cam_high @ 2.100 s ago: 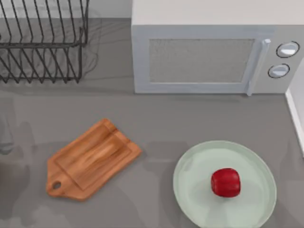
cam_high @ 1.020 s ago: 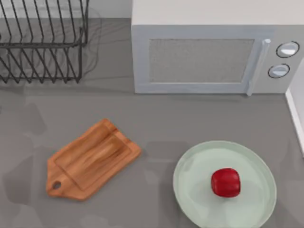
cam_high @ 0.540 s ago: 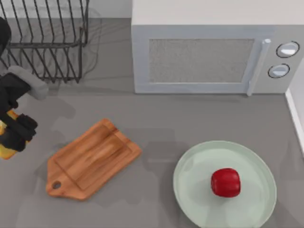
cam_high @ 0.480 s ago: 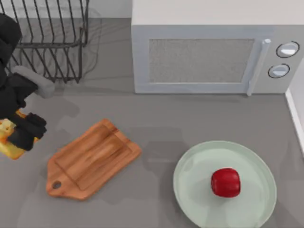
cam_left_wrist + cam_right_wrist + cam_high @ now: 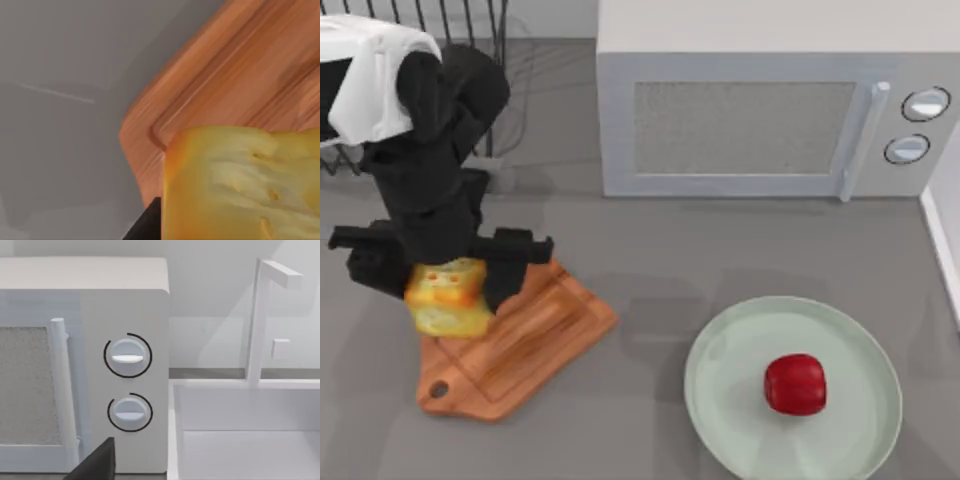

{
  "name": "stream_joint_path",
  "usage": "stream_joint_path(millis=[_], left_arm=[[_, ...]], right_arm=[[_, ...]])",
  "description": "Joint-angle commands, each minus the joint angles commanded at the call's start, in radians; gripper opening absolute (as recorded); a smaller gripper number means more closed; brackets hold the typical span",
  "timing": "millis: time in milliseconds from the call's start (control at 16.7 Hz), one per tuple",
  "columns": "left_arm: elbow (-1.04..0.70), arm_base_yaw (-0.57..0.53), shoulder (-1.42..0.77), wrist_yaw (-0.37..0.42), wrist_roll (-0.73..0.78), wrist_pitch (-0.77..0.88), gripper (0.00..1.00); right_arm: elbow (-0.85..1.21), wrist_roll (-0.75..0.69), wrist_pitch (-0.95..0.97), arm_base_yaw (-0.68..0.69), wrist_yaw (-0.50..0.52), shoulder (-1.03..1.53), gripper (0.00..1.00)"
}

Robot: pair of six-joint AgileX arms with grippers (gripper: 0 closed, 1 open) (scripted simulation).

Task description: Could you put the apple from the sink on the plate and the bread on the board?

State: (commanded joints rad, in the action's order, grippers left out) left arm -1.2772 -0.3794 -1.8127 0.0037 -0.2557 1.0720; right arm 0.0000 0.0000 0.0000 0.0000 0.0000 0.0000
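Dish rack (image 5: 410,90): black wire, far left corner of the counter (image 5: 650,250), partly behind the left arm.

Left hand (image 5: 445,275): black, over the left side of the counter, closed on the bread (image 5: 448,297), one finger on each side of it.

Bread: golden-yellow chunk with toasted top, held above the far left edge of the board (image 5: 520,340). The left wrist view shows the bread (image 5: 240,185) over the board's grooved corner (image 5: 225,90), with bare grey counter beside that edge. Whether it touches the wood cannot be told.

Board: brown wood, set at a slant on the left half of the counter, handle with hole at its near left end. Its right and near parts are bare. Open grey counter lies between its right corner and the plate.

Microwave (image 5: 770,110): white, along the far edge, centre to right; open counter runs in front of its door.

Plate (image 5: 720,400): pale green, near right, well apart from the board; its near rim runs off the top view's near edge.

Apple (image 5: 795,384): red, resting on the plate, at about the plate's centre, clear of the rim.

Right hand: a dark finger tip (image 5: 97,462) shows in the right wrist view, facing the microwave's two dials (image 5: 127,382) and a white sink (image 5: 245,430) to their right; open or closed cannot be told.
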Motion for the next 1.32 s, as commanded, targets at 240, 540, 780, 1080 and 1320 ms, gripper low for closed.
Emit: stream_joint_path(millis=[240,540,780,1080,1320], left_arm=[[-0.007,-0.072,0.0,-0.003,-0.165,-0.026,0.0],[-0.007,-0.081,0.0,-0.004,-0.183,-0.03,0.0],[0.017,-0.077,-0.008,-0.004,-0.18,-0.06,0.0],[0.063,-0.078,-0.036,-0.004,-0.18,-0.135,0.0],[0.101,-0.079,-0.059,-0.004,-0.18,-0.2,0.0]], right_arm=[[0.0,0.0,0.0,0.0,0.0,0.0,1.0],[0.0,0.0,0.0,0.0,0.0,0.0,1.0],[0.0,0.0,0.0,0.0,0.0,0.0,1.0],[0.0,0.0,0.0,0.0,0.0,0.0,1.0],[0.0,0.0,0.0,0.0,0.0,0.0,1.0]])
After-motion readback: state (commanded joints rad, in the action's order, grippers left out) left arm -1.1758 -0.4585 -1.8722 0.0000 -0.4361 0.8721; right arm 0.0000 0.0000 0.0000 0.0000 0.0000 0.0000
